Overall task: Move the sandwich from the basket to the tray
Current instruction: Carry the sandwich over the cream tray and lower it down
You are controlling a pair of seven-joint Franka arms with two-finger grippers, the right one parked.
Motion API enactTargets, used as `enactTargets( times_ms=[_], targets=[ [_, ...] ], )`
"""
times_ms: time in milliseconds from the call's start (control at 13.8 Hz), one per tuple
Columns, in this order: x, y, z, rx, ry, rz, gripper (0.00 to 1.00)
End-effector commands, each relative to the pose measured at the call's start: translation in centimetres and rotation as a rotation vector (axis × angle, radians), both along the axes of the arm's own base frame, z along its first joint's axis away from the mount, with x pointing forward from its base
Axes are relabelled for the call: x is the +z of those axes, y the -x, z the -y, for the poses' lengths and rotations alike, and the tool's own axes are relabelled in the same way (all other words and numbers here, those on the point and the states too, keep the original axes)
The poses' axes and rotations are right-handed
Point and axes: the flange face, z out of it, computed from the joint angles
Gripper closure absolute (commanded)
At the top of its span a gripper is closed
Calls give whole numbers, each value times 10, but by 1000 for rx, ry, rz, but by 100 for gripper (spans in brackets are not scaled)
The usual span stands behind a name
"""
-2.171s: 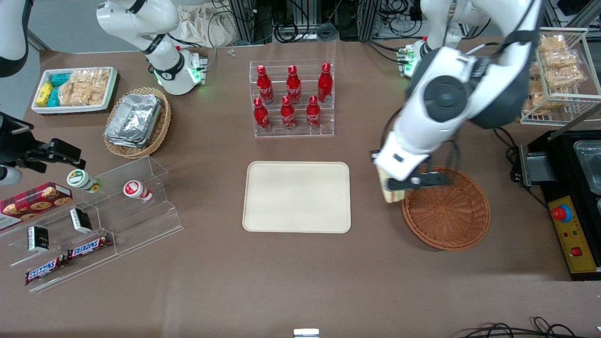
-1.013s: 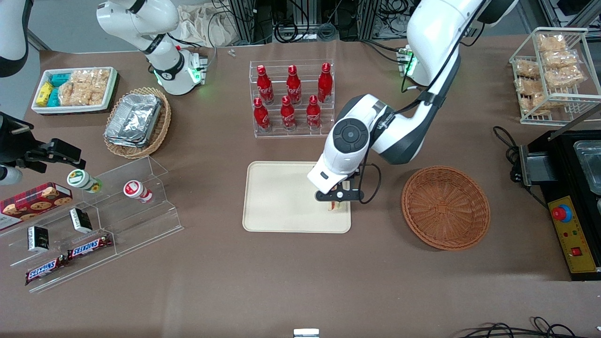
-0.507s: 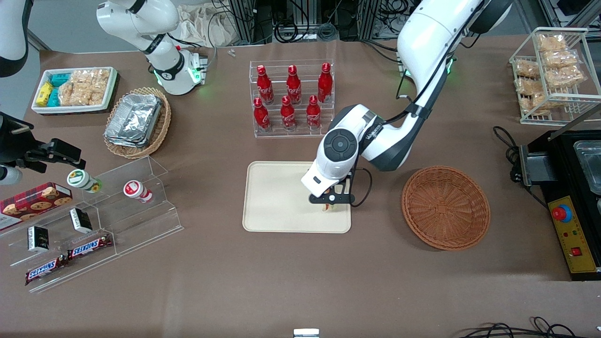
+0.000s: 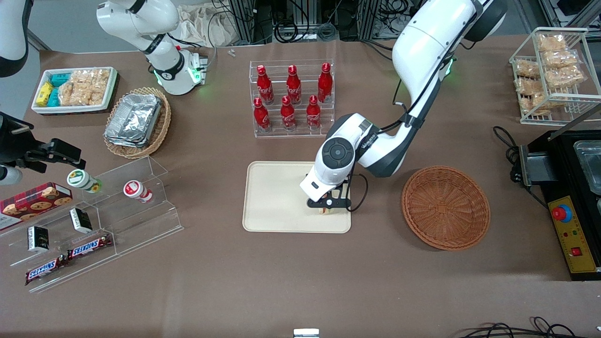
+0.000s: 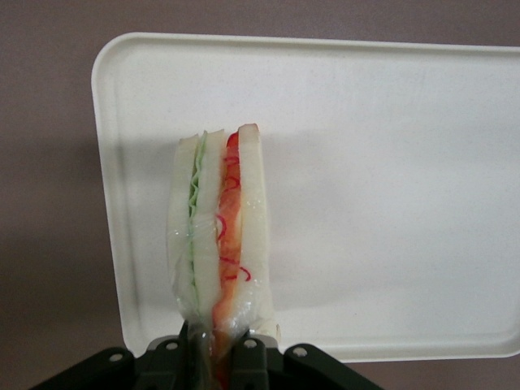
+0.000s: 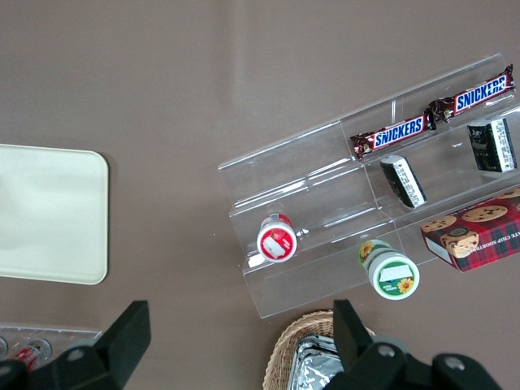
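Brown tabletop surrounds the tray (image 4: 277,197), above which the sandwich (image 5: 218,236) is held clamped in the gripper (image 4: 327,205); the basket (image 4: 445,207) sits emptied, lowering and release are judged next

Left arm bent low, claw (image 4: 328,208) pointing down, clamped tight

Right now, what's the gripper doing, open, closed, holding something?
Gripper: closed on the sandwich, holding it over the tray.
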Motion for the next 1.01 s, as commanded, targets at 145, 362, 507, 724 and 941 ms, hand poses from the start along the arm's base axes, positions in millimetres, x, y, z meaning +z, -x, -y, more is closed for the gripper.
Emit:
enactTargets(
  times_ms=[145,362,507,724,941],
  targets=[
    [-6,-6,8,-9,6,19,100],
    [-7,-6,8,-10,4,19,100],
    [-9,-7,6,-18,2,16,100],
    [-22,-6,5,-24,-6,2,97],
    [-35,-5,6,-29,-15,-2,93]
  ],
)
